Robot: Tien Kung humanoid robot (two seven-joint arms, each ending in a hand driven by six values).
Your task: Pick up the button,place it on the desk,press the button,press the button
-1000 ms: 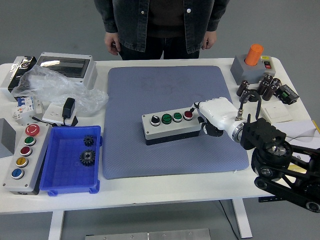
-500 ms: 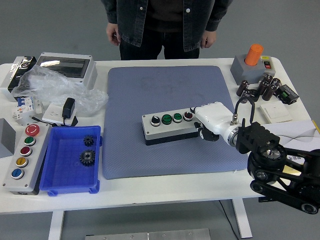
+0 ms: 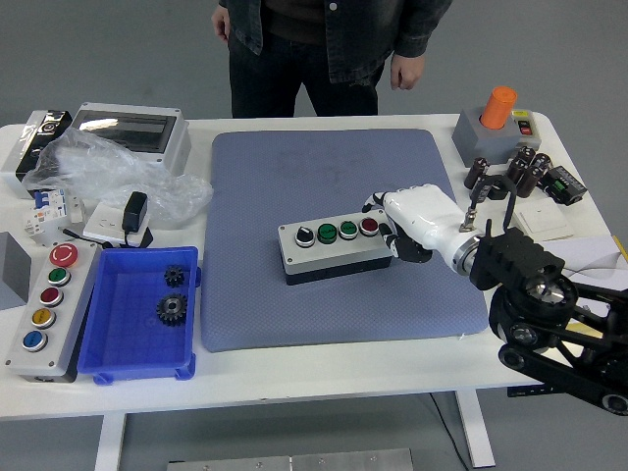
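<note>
1. Nearest, the right arm (image 3: 549, 324) comes in from the lower right corner, black and jointed, reaching left over the white table (image 3: 324, 368)
2. At the near left sit a blue tray (image 3: 132, 319) holding two dark gears (image 3: 173, 294), and beside it a grey panel of coloured buttons (image 3: 44, 306)
3. The right hand (image 3: 412, 224), white, hovers at the right end of the button box (image 3: 337, 249); its fingers are curled loosely and grip nothing, and whether a fingertip touches the box cannot be told
4. The button box lies flat near the middle of the blue-grey mat (image 3: 339, 235), its red button (image 3: 369, 225) just beside the hand
5. Farther right stands an orange-capped grey switch (image 3: 494, 123)
6. At the far edge a person (image 3: 324, 49) stands with both hands hanging free
</note>
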